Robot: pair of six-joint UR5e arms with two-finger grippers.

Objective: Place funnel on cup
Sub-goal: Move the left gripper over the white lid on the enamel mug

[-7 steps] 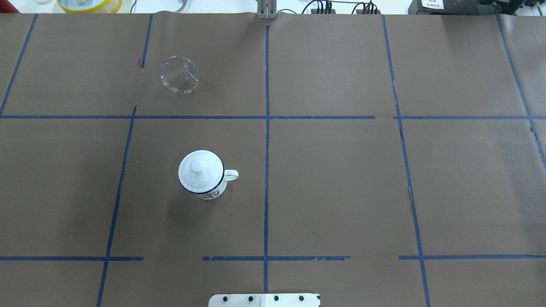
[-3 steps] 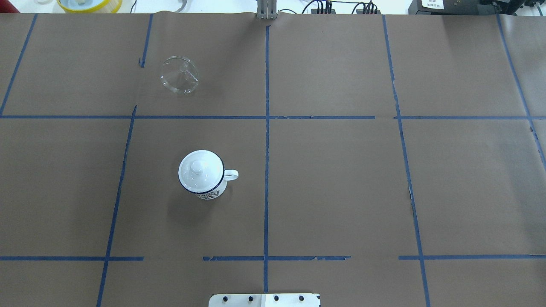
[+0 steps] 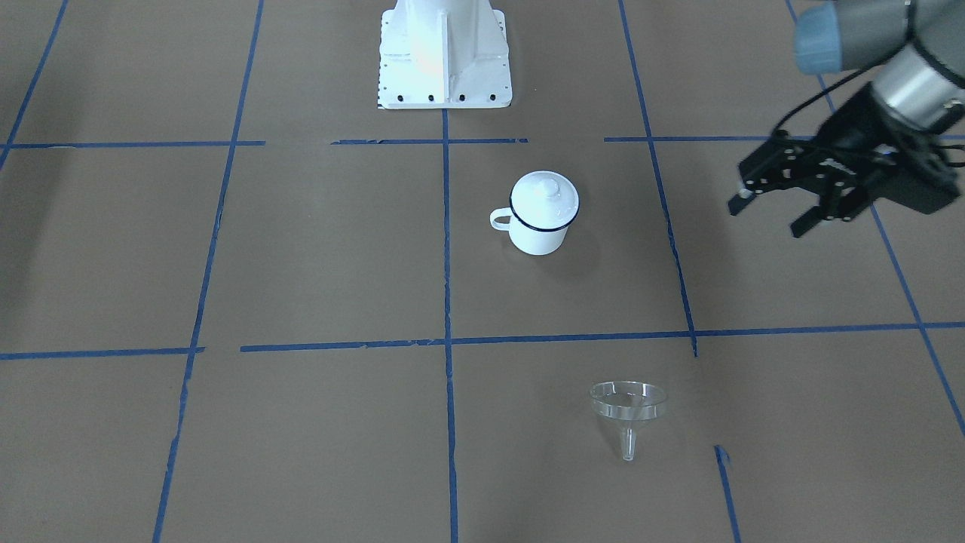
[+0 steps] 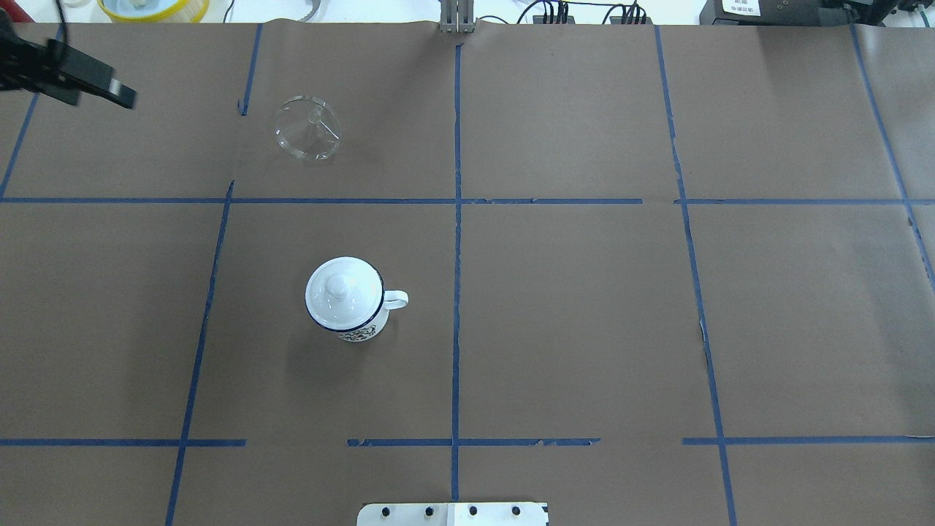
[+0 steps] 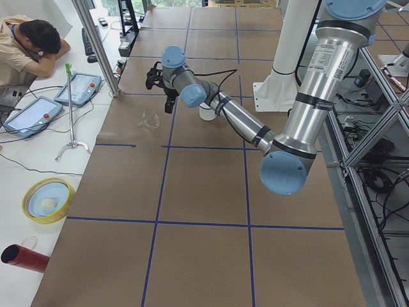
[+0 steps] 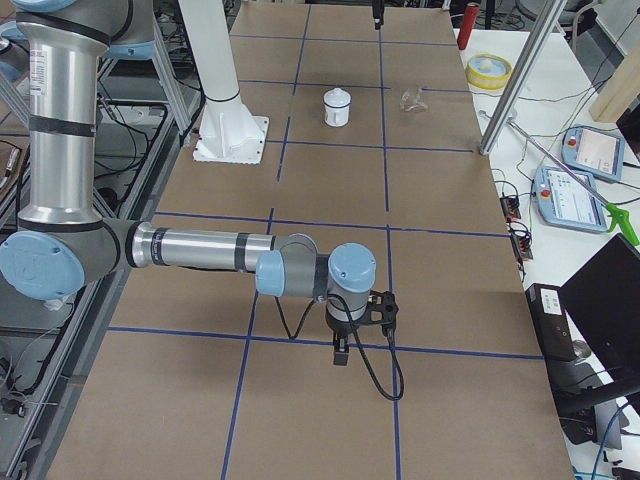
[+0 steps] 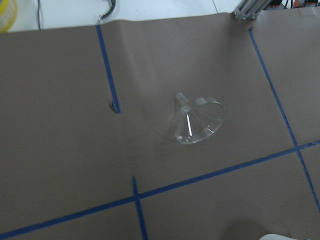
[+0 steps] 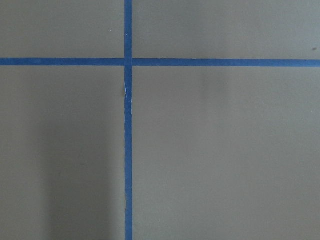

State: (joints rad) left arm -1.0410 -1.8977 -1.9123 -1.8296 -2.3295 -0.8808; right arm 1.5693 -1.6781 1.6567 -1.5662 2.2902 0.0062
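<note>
The clear funnel lies tipped on its side on the brown paper at the far left; it also shows in the front view and the left wrist view. The white mug with the dark blue rim stands upright nearer the robot, its handle towards the centre line. A round white lid with a knob sits on it. My left gripper is open and empty, above the table, left of both objects. My right gripper hangs far off over bare paper; it is open and empty.
The robot's white base plate sits at the table's near edge. A yellow bowl and an aluminium post stand past the far edge. A person sits at the side bench. Blue tape lines cross the paper.
My left gripper has come into the overhead view at the top left corner. The funnel, mug and lid have not moved.
</note>
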